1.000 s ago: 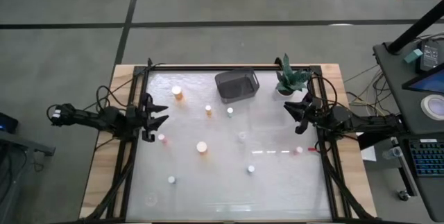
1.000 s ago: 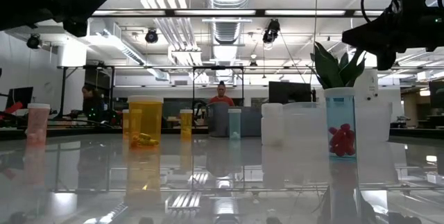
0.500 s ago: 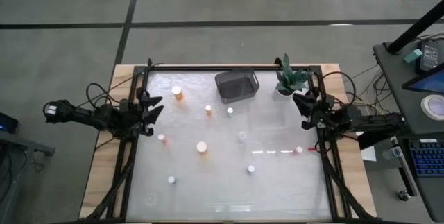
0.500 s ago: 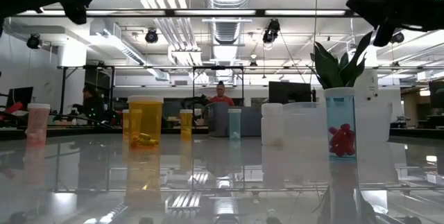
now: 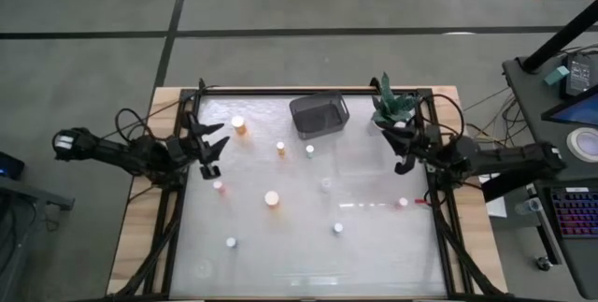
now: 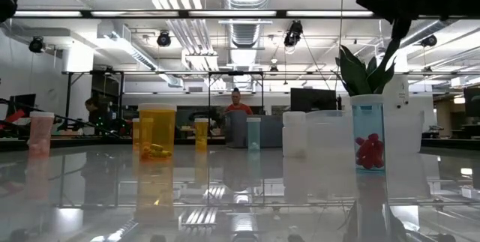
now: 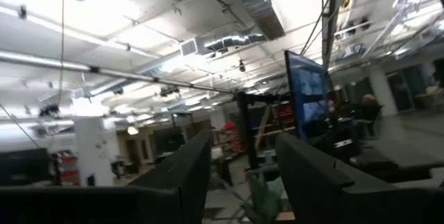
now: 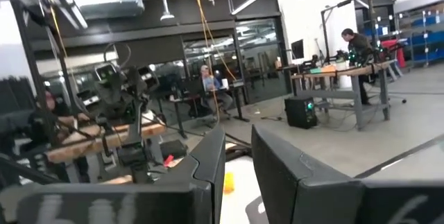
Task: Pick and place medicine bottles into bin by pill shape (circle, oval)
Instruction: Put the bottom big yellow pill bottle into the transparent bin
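Note:
Several small medicine bottles stand upright on the glossy table: orange ones with white caps (image 5: pixel 239 125) (image 5: pixel 272 199), a pink one (image 5: pixel 218 187), a teal one (image 5: pixel 309 151), white ones (image 5: pixel 231 242) (image 5: pixel 338 229). The dark bin (image 5: pixel 320 114) sits at the far edge. My left gripper (image 5: pixel 213 148) hangs open above the left edge, near the pink bottle, nothing between its fingers (image 7: pixel 187 179). My right gripper (image 5: pixel 400 149) is slightly open and empty above the right edge, beside the potted plant (image 5: pixel 392 107). In the low view the largest orange bottle (image 6: pixel 157 131) shows pills inside.
The plant stands at the far right corner, close to my right gripper. A bottle with red pills (image 6: pixel 367 141) stands near the right edge (image 5: pixel 403 203). A dark frame (image 5: pixel 187 208) runs along the table's sides. People stand at benches in the room behind.
Both grippers have risen from the table's side edges and tipped their fingers upward; in the low view they have climbed almost out of the picture's top. The left one has also rolled about its own axis. No bottle has moved.

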Available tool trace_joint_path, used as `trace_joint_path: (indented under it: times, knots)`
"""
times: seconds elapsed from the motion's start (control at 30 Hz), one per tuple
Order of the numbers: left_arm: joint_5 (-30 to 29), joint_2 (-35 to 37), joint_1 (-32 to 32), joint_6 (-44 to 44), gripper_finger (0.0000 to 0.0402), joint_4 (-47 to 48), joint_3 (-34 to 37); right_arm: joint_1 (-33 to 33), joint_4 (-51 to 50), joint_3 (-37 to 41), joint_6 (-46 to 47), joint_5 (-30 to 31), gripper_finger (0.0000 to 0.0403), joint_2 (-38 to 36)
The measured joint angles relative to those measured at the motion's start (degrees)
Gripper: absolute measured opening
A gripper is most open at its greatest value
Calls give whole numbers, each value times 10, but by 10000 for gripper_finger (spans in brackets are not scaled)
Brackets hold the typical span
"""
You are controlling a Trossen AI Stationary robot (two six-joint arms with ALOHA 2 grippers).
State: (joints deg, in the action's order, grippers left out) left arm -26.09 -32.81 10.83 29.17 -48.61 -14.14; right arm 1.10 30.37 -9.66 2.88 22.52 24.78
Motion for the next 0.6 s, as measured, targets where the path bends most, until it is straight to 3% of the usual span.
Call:
trace_joint_path:
  times: [0.13, 0.6]
  knots:
    - [-2, -24, 0, 42, 148, -8, -13, 0, 0, -41, -29, 0, 63, 49]
    - [-15, -61, 0, 63, 148, -8, -18, 0, -2, -187, -85, 0, 63, 223]
